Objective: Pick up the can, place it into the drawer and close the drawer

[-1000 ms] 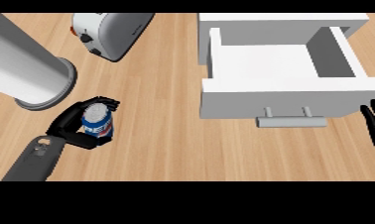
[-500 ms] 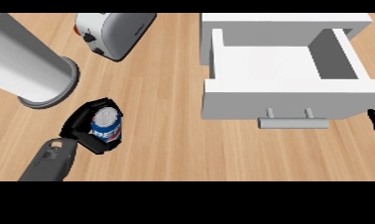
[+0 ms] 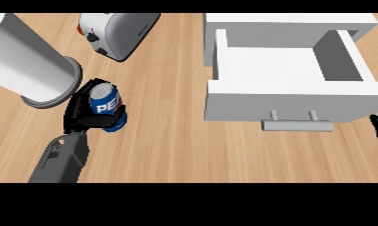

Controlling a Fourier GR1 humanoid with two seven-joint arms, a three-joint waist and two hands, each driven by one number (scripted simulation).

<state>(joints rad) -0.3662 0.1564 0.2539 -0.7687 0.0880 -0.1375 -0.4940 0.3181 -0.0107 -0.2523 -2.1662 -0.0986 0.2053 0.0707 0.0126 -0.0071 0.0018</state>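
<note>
The first step looks to be in hand: the left hand (image 3: 85, 112), coming in from about seven o'clock, has its fingers curled round the can (image 3: 107, 106), a blue one with white lettering, which sits at about nine o'clock of the view, just beside the base of a tall grey cylinder (image 3: 33, 70). Whether the can is already off the counter (image 3: 170, 140) or only gripped on it, I cannot tell from this steep angle. The drawer (image 3: 284, 77) stands pulled out at about two o'clock, its white inside bare and its handle (image 3: 297, 124) facing the lower edge; the can is well apart from it, with a stretch of wooden counter between. So, as I judge it, the grasp is made, while the carry across to the right, the setting down inside the drawer and the pushing shut are all left to do. Of the right hand only a dark sliver (image 3: 373, 124) shows at the four o'clock edge, and its fingers cannot be made out. A toaster (image 3: 118, 32) lies at eleven o'clock, out of the way.
</note>
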